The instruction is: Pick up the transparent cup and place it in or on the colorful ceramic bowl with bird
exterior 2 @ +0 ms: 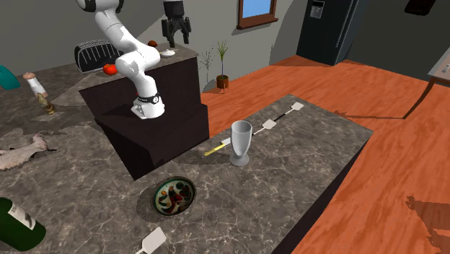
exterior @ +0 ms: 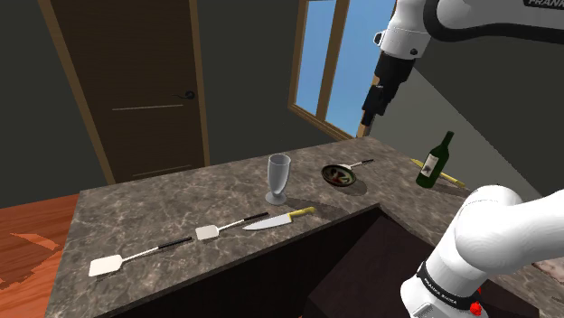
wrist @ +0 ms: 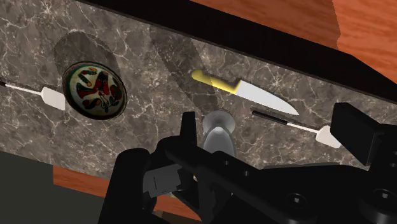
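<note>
The transparent cup (exterior: 277, 178) is a tall footed glass standing upright on the dark marble counter (exterior: 163, 212); it appears again in the second exterior view (exterior 2: 241, 142) and in the wrist view (wrist: 219, 130). The colourful bowl (exterior: 344, 176) with a red and green pattern sits a short way from the cup (exterior 2: 174, 196) (wrist: 95, 88). My black gripper (exterior: 370, 125) hangs high above the counter, well over cup and bowl, fingers apart and empty (exterior 2: 177, 30). In the wrist view the gripper (wrist: 270, 130) looks down with the cup close to one finger.
A yellow-handled knife (exterior: 280, 218) and two white spatulas (exterior: 136, 257) (exterior: 221, 228) lie along the counter's front edge. A green bottle (exterior: 435, 161) stands past the bowl. A third spatula (exterior 2: 151, 242) lies beside the bowl. The robot's stand (exterior 2: 155, 123) borders the counter.
</note>
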Robot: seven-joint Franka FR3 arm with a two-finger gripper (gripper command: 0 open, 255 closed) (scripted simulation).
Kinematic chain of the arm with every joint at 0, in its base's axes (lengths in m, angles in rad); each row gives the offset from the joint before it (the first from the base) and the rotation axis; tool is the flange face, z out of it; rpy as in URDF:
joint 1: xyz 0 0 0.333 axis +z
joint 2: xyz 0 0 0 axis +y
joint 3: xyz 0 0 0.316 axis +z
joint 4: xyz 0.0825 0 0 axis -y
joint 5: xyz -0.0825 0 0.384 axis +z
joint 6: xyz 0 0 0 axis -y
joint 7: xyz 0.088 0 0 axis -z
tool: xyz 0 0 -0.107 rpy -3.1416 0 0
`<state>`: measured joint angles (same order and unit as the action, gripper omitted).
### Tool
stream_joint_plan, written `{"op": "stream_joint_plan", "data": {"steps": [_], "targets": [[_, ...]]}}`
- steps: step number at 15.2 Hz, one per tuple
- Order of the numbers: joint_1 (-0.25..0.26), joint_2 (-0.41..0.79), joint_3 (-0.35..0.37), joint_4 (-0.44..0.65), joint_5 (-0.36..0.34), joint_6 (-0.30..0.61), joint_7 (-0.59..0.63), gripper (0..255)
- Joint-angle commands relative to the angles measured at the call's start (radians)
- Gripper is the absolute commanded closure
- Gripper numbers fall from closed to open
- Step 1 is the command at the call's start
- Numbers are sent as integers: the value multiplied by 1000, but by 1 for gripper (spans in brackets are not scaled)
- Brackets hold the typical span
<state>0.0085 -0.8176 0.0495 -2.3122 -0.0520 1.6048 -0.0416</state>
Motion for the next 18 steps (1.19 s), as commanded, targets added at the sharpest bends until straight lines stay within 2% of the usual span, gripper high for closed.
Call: {"op": "stream_joint_plan", "data": {"steps": [1,9,18], "targets": [[0,0,0,0,0,0,0,0],[-1,236,-9,-19,7,238,-2,0],[-1,555,-13,63,17,457,-8,0]]}}
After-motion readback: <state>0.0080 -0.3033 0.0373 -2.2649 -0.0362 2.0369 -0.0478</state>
